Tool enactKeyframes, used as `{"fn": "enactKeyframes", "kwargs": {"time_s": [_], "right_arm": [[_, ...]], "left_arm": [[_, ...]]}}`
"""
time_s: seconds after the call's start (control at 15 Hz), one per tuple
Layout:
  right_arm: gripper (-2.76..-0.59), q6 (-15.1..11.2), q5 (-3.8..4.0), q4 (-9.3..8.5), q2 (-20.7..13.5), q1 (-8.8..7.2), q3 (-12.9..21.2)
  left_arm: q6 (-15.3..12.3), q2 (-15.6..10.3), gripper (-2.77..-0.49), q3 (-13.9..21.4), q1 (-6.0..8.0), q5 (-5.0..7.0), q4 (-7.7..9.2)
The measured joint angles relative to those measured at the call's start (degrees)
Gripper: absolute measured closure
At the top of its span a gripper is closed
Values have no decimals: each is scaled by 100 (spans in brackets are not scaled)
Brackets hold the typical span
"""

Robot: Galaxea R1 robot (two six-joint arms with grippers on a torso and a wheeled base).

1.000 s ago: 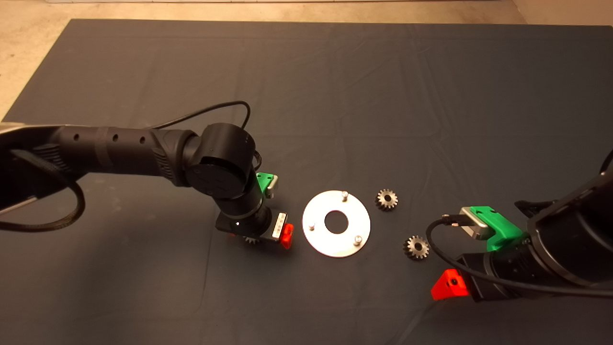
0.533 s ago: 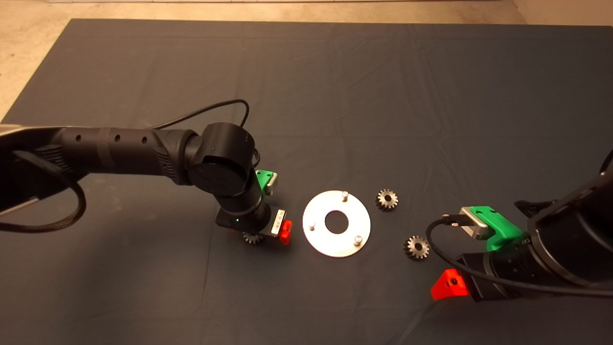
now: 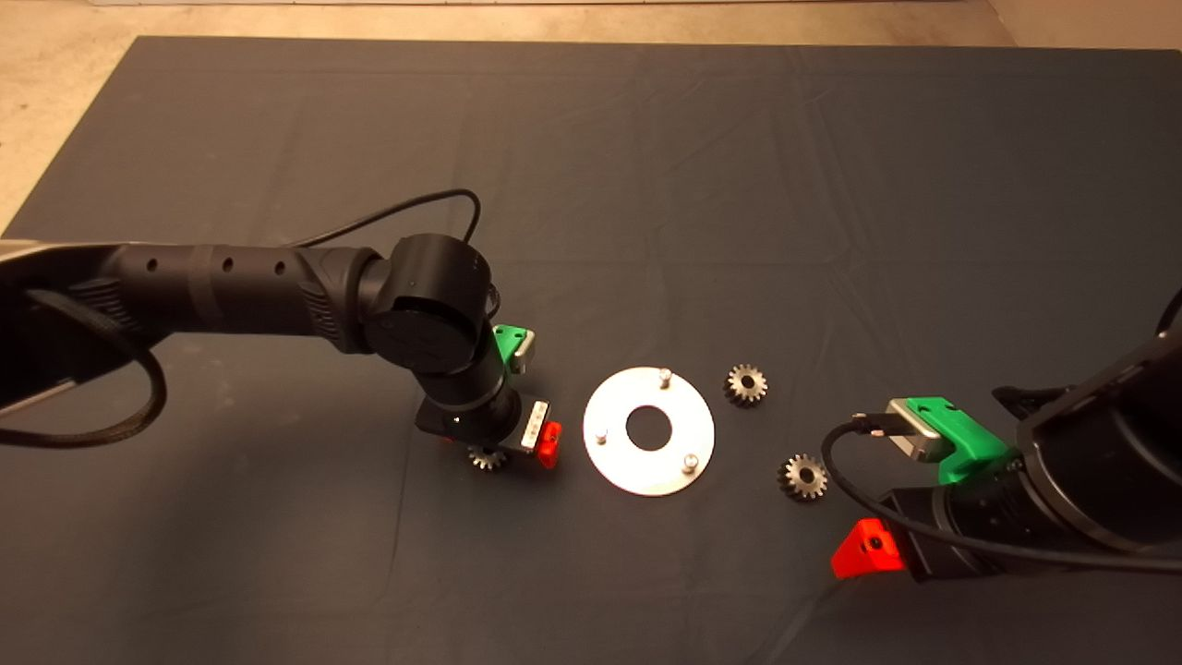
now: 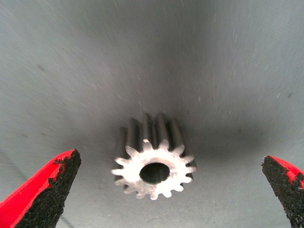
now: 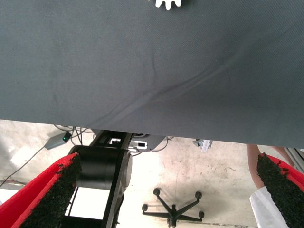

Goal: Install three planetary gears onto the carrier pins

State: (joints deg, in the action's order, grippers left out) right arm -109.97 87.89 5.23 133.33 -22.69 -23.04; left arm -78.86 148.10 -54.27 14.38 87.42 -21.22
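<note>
A shiny round disc (image 3: 617, 462) lies mid-mat with three carrier pins (image 3: 664, 374) (image 3: 600, 431) (image 3: 689, 460) standing bare. One planetary gear (image 3: 486, 456) (image 4: 154, 164) lies flat on the mat left of the disc. My left gripper (image 3: 499, 448) (image 4: 169, 161) hangs over it, open, with its pads wide apart on either side and clear of the teeth. Two more gears (image 3: 745, 384) (image 3: 802, 477) lie right of the disc. My right gripper (image 5: 166, 161) waits open at the lower right, and one of its red fingers (image 3: 863, 550) shows beside the nearer gear.
The dark mat (image 3: 646, 185) covers the table. In the right wrist view its edge gives way to floor with a chair base (image 5: 173, 209), the robot's black base (image 5: 102, 175) and a person's leg (image 5: 256, 171). A black cable (image 3: 859, 499) loops near the right-hand gear.
My left gripper has shifted slightly toward the far side, so a little more of the gear beneath it shows. The right arm, disc and other gears have not moved.
</note>
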Motion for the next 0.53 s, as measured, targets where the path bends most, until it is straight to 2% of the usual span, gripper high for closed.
{"fn": "enactKeyframes", "kwargs": {"time_s": [0.33, 0.47, 0.53], "right_arm": [[-275, 0, -2, 0, -1, 0, 0], [-275, 0, -2, 0, 0, 0, 0], [-275, 0, -2, 0, -1, 0, 0]], "left_arm": [[44, 1, -268, -11, -26, -2, -7], [55, 0, -253, -13, -26, 0, -7], [55, 0, -253, -13, -25, 0, -7]]}}
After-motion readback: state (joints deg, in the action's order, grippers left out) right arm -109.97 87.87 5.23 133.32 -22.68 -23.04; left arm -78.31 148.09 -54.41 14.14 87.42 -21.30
